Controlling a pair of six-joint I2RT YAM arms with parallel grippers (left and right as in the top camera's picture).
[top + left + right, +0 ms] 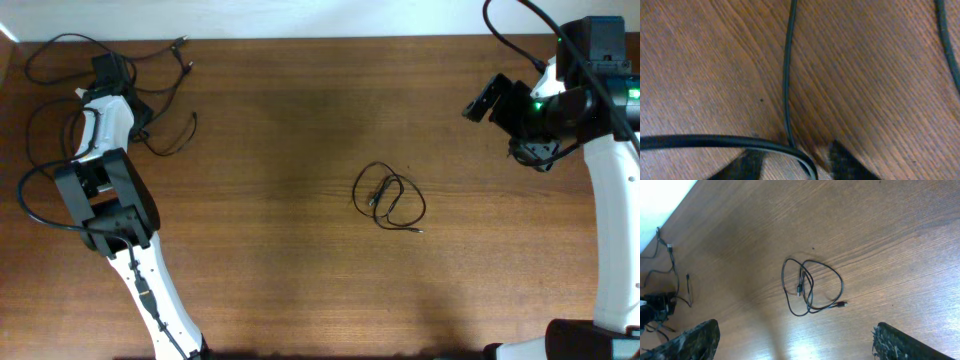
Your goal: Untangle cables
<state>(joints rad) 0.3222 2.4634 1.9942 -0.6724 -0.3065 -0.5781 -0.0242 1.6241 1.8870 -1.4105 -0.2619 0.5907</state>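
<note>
Lying in two separate lots, the thin black cords point(160, 75) are far from sorted. One loose tangle sprawls at the table's far-left corner, and one looped cord point(388, 198) sits alone near the middle with a connector tip poking out of the coil.

The left gripper point(792, 167) is down in the corner tangle. Its wrist view shows one strand point(786, 75) running straight in between the two fingertips and a second strand point(710, 141) curving across to meet it there. The fingertips stand part-way apart on either side of that crossing, with wood showing between them, so nothing looks pinched yet (whether one strand or both would be caught cannot be told).

The right gripper point(795, 342) hangs over the right side of the table point(280, 120), spread wide and holding nothing, looking down on the looped cord.

The main risk sits at that crossing: clamping both strands together and pulling would likely tighten the tangle rather than open it. A cord this thin could also slip from the fingertips. The tangle lies close to the table edge and to the left arm's own thicker wiring point(35, 190), so a careless drag could snag that wiring or spill cords over the edge.
</note>
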